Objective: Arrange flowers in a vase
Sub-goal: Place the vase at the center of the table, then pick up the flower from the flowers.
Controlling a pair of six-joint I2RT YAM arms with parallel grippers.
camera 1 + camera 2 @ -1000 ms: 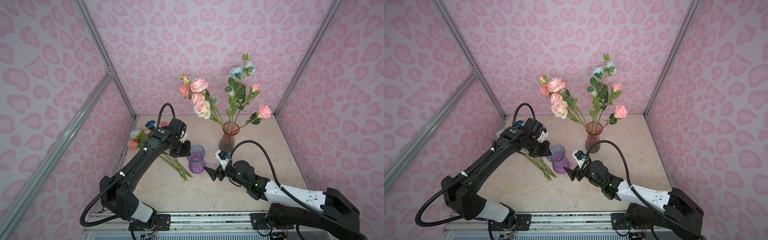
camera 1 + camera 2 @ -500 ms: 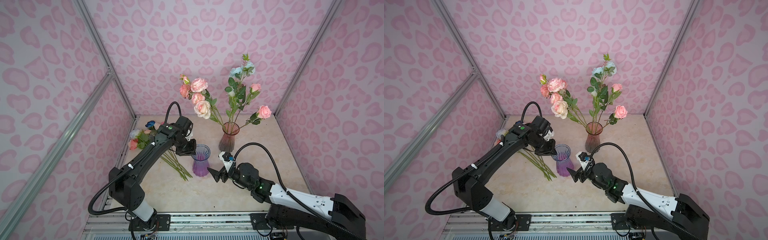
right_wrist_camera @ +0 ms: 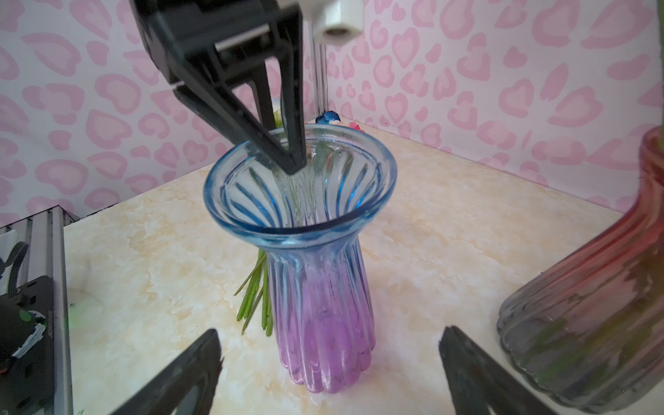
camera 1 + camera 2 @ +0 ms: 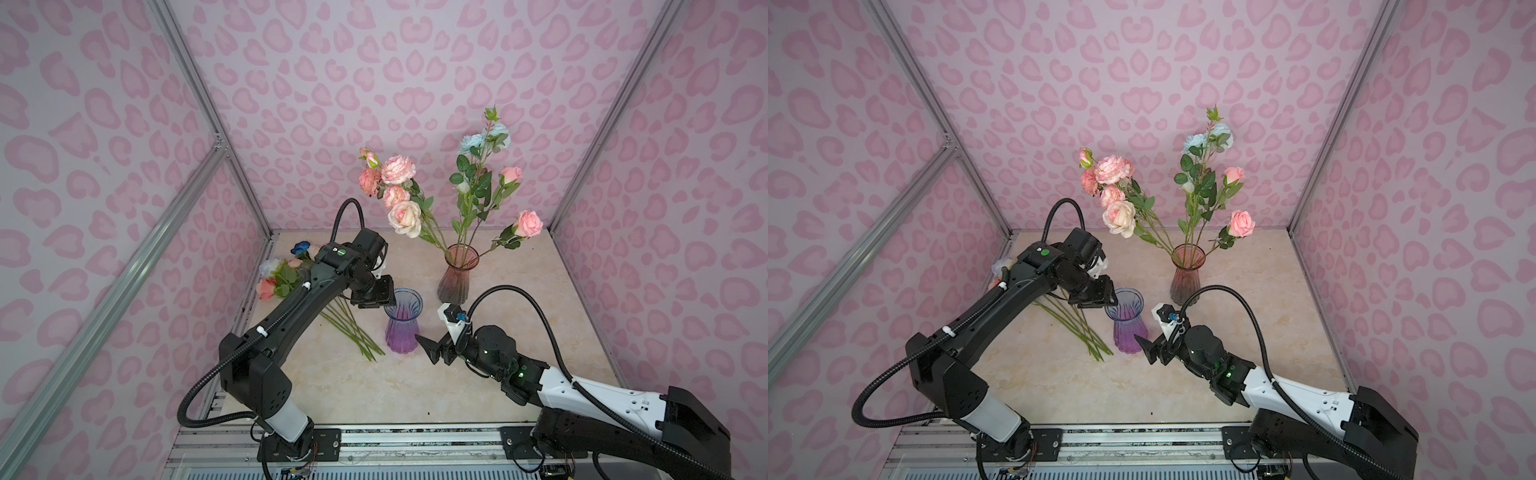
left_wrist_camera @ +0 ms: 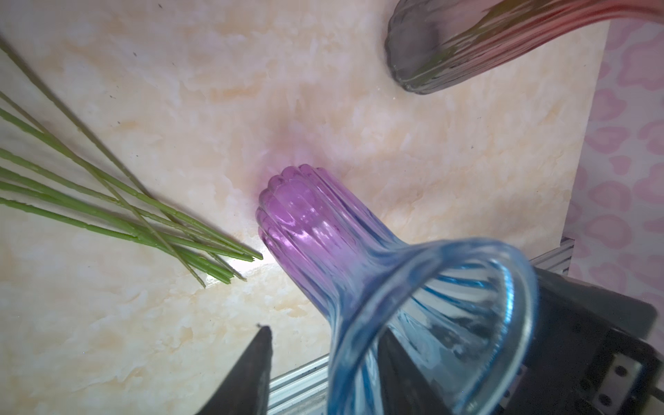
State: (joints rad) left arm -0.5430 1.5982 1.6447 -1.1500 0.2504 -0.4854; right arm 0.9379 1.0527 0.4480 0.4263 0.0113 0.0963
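Several pink, cream, pale-blue flowers [image 4: 404,217] top green stems; left pincer [image 3: 294,167] and right pincer [image 4: 427,349] gape open.

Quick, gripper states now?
Left gripper: open, straddling the rim of the ribbed blue-to-purple glass vase, gripping nothing.
Right gripper: open, empty, short of that vase.

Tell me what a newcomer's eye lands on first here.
First the tall bouquet of pink, cream and pale blue blooms standing in the red vase at the back of the table, against heart-patterned pink walls. Next, the empty purple-and-blue vase mid-table, with the left arm's fingers straddling its rim. Beside it lie loose flowers, on the left arm's side.
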